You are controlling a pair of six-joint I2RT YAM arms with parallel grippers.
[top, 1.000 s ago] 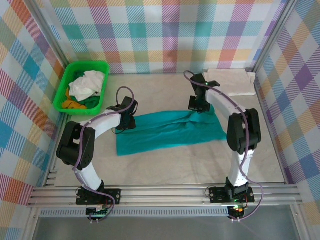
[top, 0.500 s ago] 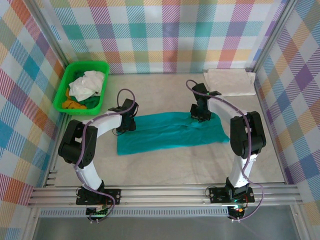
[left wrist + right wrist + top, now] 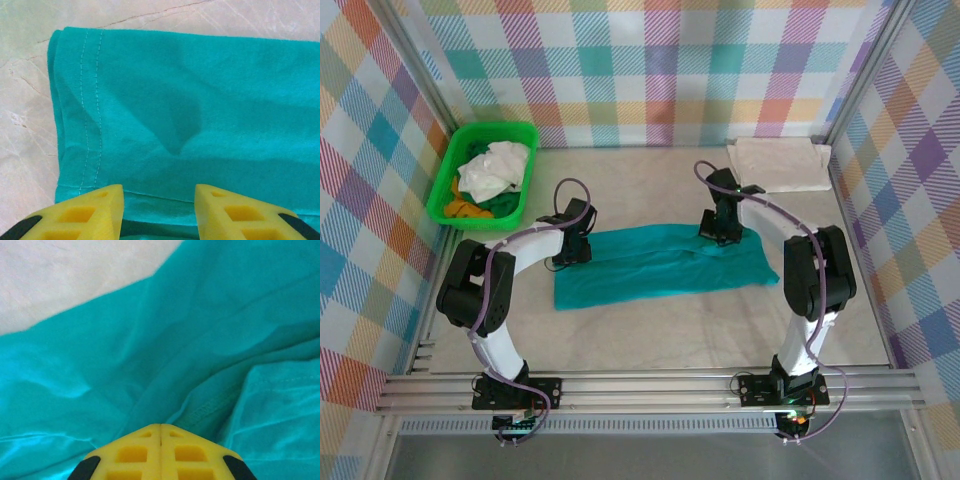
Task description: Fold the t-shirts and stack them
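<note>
Right gripper (image 3: 723,228) has dropped onto the far edge of the half-folded teal cloth t-shirt (image 3: 650,268) on the worktop (image 3: 650,335), fingers pressed together; the left gripper (image 3: 572,246) holds its fingers apart at the hem. One folded cream t-shirt (image 3: 780,165) lies far right, while crumpled t-shirts (image 3: 490,170) wait in the bright green plastic basket (image 3: 453,160).

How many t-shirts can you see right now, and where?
5. A teal shirt spread mid-table; a cream shirt folded at the back right; a white shirt, an orange shirt and a green shirt bunched in the basket, where more may be hidden.
</note>
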